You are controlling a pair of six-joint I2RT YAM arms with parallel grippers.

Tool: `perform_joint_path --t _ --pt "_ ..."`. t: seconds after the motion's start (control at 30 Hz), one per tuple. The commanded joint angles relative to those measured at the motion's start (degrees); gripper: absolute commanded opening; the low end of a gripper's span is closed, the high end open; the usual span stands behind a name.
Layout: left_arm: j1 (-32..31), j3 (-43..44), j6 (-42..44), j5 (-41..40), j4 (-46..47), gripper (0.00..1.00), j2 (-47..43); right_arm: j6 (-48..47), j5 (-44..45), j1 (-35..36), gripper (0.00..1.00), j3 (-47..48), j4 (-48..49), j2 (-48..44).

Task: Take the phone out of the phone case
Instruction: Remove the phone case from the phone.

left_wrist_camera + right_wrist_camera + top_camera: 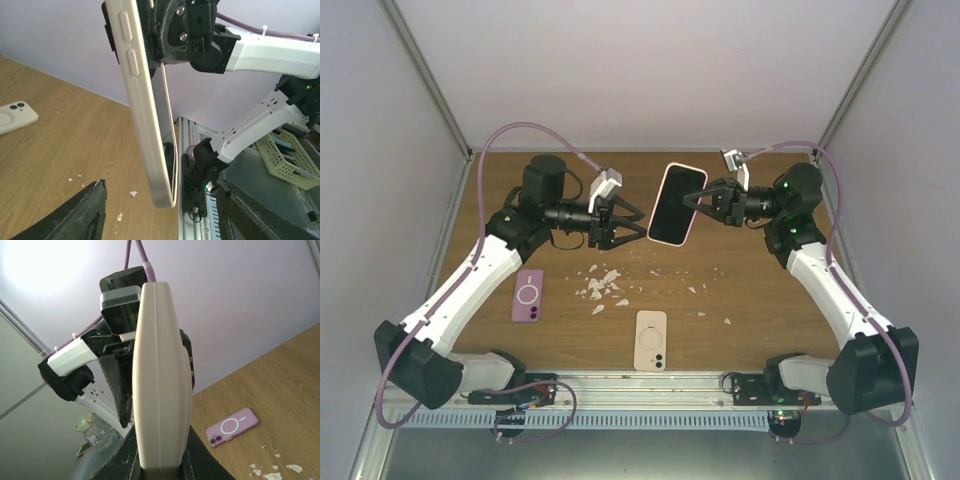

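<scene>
One left arm [470,278], one right arm [828,282], one cased phone [677,204], one purple case [528,295], one beige case [651,340], many white flakes [605,283].

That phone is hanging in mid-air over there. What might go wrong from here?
Only the right gripper pinches the cased phone, by one edge, above the table; it might slip and fall. The left gripper stands open beside it, so a misjudged closing could knock it loose.

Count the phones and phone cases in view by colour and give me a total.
pale cased phone, held up by the right tool: 1
pinkish-purple phone case, back up on the table: 1
beige phone case, back up on the table: 1
Total: 3
I cannot tell whether the two on the table have phones inside.
</scene>
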Motion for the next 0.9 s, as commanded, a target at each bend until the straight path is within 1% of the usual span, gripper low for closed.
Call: perform_joint_path --t 0.0,0.2,0.47,0.57,0.7,0.77,0.87 --pt "-1.6 0.4 2.1 -2.2 0.0 0.60 1.4 2.2 0.5 -0.4 0.00 0.4 4.6 -1.3" --pt "-3.2 1.5 5.1 -6.6 -2.1 0.57 2.4 2.8 0.4 -0.4 0.01 0.3 5.2 -1.1" --pt "-2.8 1.3 5.3 -14.3 -2.6 0.44 3.6 5.4 -0.3 -0.4 0.01 -0.4 8.4 -1.4" --pt "-2.6 1.2 5.6 -14.1 -2.5 0.42 3.9 8.6 -1.0 -0.4 0.01 -1.6 12.8 -1.5" --pt "-2.6 0.9 6.5 -10.8 -2.4 0.42 4.2 13.6 -2.0 -0.5 0.00 -2.5 19.2 -1.2" --pt "-2.6 0.7 6.4 -10.3 -2.3 0.42 4.2 16.3 -2.4 -0.5 0.01 -2.8 22.5 -1.2" --pt "-2.3 0.7 6.1 -11.6 -2.4 0.41 4.3 24.7 -2.5 -0.5 0.00 -4.7 33.7 -1.0"
